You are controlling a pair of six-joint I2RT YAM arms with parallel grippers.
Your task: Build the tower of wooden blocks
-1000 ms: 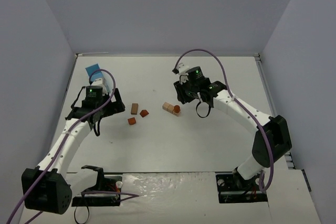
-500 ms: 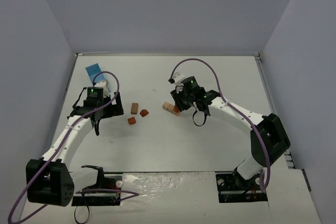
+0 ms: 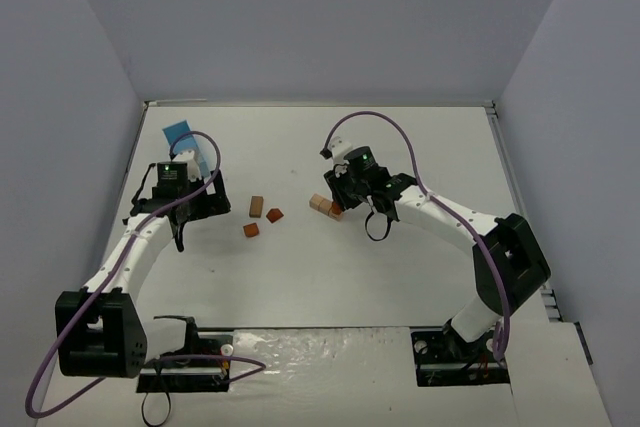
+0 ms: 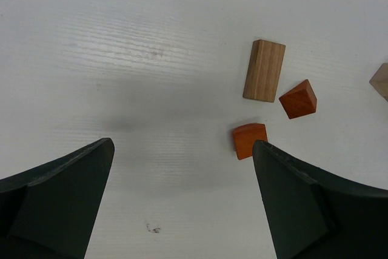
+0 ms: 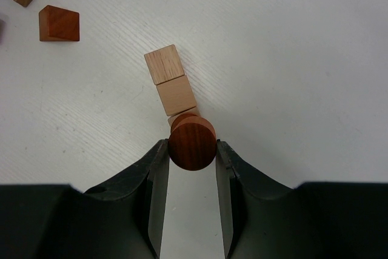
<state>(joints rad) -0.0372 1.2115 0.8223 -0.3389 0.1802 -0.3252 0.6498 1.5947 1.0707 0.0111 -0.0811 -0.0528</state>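
My right gripper [image 5: 192,150] is shut on a round reddish-brown cylinder block [image 5: 193,139]. It holds the cylinder over the near end of a short row of light tan cubes [image 5: 164,63], and a tan block [image 5: 180,115] peeks out just behind it. From above, that gripper [image 3: 338,210] sits at the row's [image 3: 320,203] right end. My left gripper [image 4: 182,147] is open and empty above bare table. Ahead of it to the right lie a tan oblong block [image 4: 264,70], a reddish wedge [image 4: 298,99] and an orange-brown block [image 4: 250,141].
A light-blue box [image 3: 180,133] lies at the back left, behind my left arm. In the top view the three loose blocks [image 3: 257,207] lie between the two grippers. Grey walls close the white table [image 3: 300,277] on three sides.
My right gripper has lowered the cylinder a little over the tan row's end. The left arm has drawn back a little to the left, still open.
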